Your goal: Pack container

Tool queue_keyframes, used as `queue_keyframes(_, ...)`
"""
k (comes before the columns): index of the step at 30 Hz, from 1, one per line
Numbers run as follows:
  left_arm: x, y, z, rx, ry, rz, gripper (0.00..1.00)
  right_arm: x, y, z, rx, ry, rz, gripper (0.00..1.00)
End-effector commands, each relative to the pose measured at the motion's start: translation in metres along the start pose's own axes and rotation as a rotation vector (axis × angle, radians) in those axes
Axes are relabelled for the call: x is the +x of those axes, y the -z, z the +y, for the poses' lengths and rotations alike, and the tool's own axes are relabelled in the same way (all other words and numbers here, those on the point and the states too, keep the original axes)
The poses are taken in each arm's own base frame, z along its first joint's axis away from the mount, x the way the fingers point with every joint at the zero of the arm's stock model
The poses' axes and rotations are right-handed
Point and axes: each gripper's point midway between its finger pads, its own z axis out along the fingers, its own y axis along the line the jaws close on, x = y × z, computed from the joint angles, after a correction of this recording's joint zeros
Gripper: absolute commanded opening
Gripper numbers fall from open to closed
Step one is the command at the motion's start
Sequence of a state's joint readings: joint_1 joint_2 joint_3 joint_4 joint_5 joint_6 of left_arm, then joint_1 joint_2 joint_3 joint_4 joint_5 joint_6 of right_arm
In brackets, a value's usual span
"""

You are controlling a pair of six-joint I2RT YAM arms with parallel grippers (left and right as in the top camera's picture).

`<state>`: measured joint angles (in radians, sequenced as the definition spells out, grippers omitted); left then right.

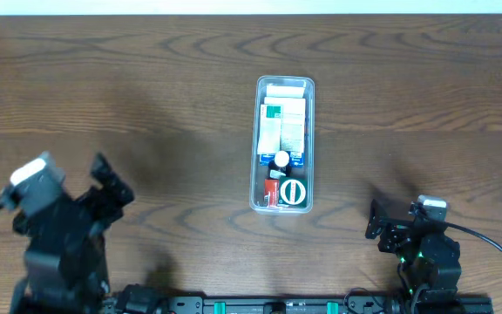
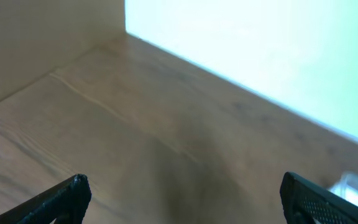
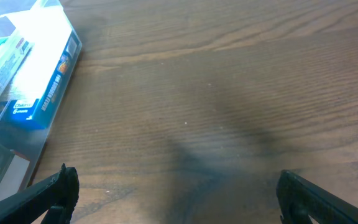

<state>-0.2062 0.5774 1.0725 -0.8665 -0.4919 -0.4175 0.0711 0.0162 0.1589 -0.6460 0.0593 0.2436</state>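
The clear plastic container (image 1: 257, 148) lies lengthwise at the table's middle, filled with small boxes, among them a blue and white one (image 1: 283, 122), and a red item (image 1: 271, 193) beside a round white lid (image 1: 293, 192). Its right part shows in the right wrist view (image 3: 17, 93), and a corner shows at the lower right of the left wrist view (image 2: 356, 186). My left gripper (image 1: 111, 181) is open and empty at the front left, well away from the container. My right gripper (image 1: 375, 221) is open and empty at the front right.
The wooden table (image 1: 146, 78) runs to a pale wall at the back (image 2: 260, 43). The arm bases stand along the front edge.
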Motion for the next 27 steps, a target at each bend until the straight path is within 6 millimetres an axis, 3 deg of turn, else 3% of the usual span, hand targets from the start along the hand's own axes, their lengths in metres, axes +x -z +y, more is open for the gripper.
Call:
queue_keyframes(1,0.019,-0.003,0.013,0.002,0.024,-0.016,0.98,0.0,0.0,0.0,-0.001,0.011,-0.005,0.99)
queue_keyframes(7,0.068,-0.016,0.034,0.026,0.102,-0.078,0.98,0.0,0.0,0.0,-0.001,0.011,-0.005,0.99)
queue_keyframes(15,0.11,-0.032,0.045,0.056,0.139,-0.114,0.98,0.0,0.0,0.0,-0.001,0.011,-0.005,0.99)
queue_keyframes(27,0.138,-0.051,0.047,0.035,0.116,-0.052,0.98,0.0,0.0,0.0,-0.001,0.011,-0.005,0.99)
